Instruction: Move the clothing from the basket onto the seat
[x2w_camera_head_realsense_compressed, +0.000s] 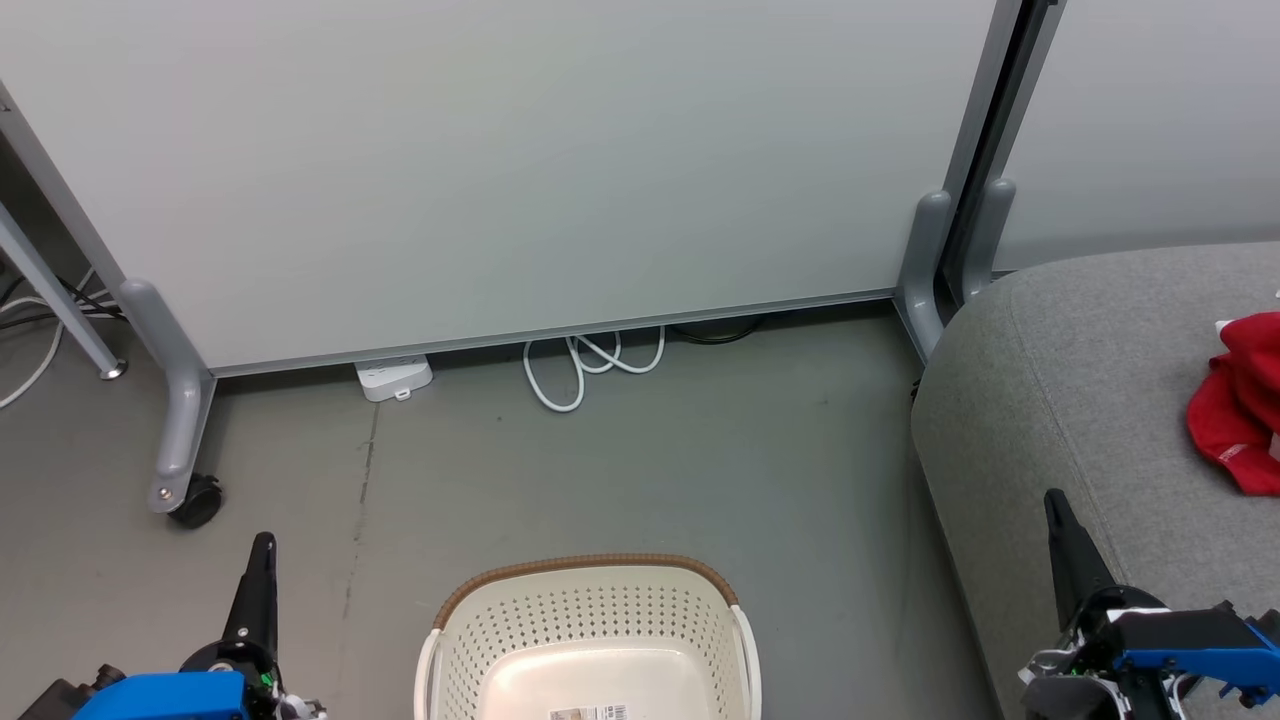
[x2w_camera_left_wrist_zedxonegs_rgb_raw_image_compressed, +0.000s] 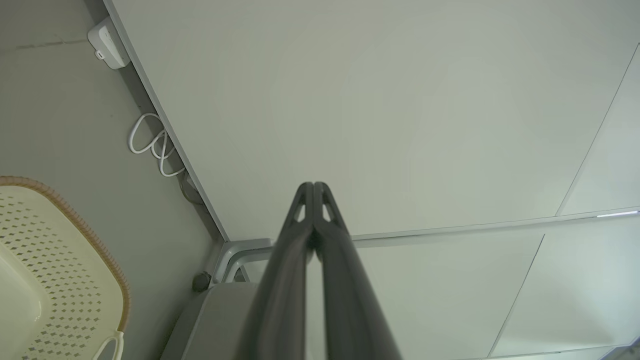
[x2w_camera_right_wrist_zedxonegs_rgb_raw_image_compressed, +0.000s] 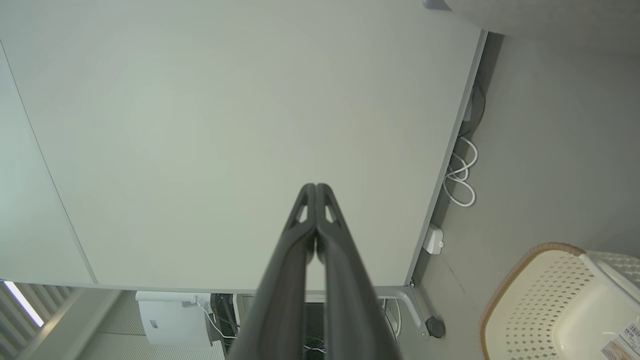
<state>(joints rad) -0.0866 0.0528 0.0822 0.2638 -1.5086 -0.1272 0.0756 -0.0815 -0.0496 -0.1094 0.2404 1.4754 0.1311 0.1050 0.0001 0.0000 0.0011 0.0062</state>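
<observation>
Clothing (x2w_camera_head_realsense_compressed: 1238, 405): red heap on the seat (x2w_camera_head_realsense_compressed: 1080, 380), far right of the basket (x2w_camera_head_realsense_compressed: 590, 563) and well apart from it, cut off by the head view's right edge. That basket stands on the floor (x2w_camera_head_realsense_compressed: 700, 470); its bottom shows bare cream plastic with a label (x2w_camera_head_realsense_compressed: 590, 713). Left of the basket, left gripper (x2w_camera_head_realsense_compressed: 262, 548) has its fingers pressed together tip to tip, holding nothing. Right of the basket, over the seat's near edge, right gripper (x2w_camera_head_realsense_compressed: 1056, 502) is the same: closed, nothing between the fingers. Both wrist views agree. Beyond the basket, power strip (x2w_camera_head_realsense_compressed: 393, 377) and looped white cable (x2w_camera_head_realsense_compressed: 590, 365) lie at the foot of a partition panel (x2w_camera_head_realsense_compressed: 500, 150).
</observation>
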